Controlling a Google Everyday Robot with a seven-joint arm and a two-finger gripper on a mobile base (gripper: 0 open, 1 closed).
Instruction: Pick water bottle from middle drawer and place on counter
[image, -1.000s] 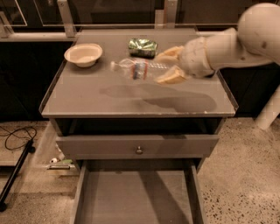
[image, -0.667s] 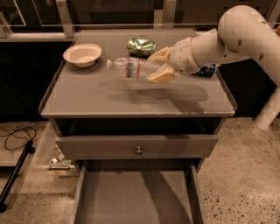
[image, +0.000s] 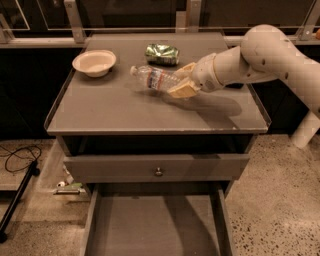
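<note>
Crushed green can (image: 162, 54) lies just behind the pincer (image: 181, 80), white bowl (image: 94, 62) well apart.

Item: one arm (image: 235, 65), logged from my remote station.

- **Shell:** smooth, off-white and matt, rounded throughout.
- **Elbow housing (image: 265, 45):** a large bulbous dome, the widest part I can see, with a few small dark dots along its lower side.
- **Forearm:** a tapering cylinder, crossed by thin darker seam rings towards the wrist.
- **Wrist collar:** a short pale drum.
- **Hand (image: 175, 81):** sits over the worktop (image: 125, 110), right of its middle.
- **Fingers (image: 184, 90):** two, tan-yellow, wedge-shaped and flat-faced, warmer in tone than the arm shell.
- **Further link (image: 306, 131):** a plain white tube at the right edge of my view.
</note>
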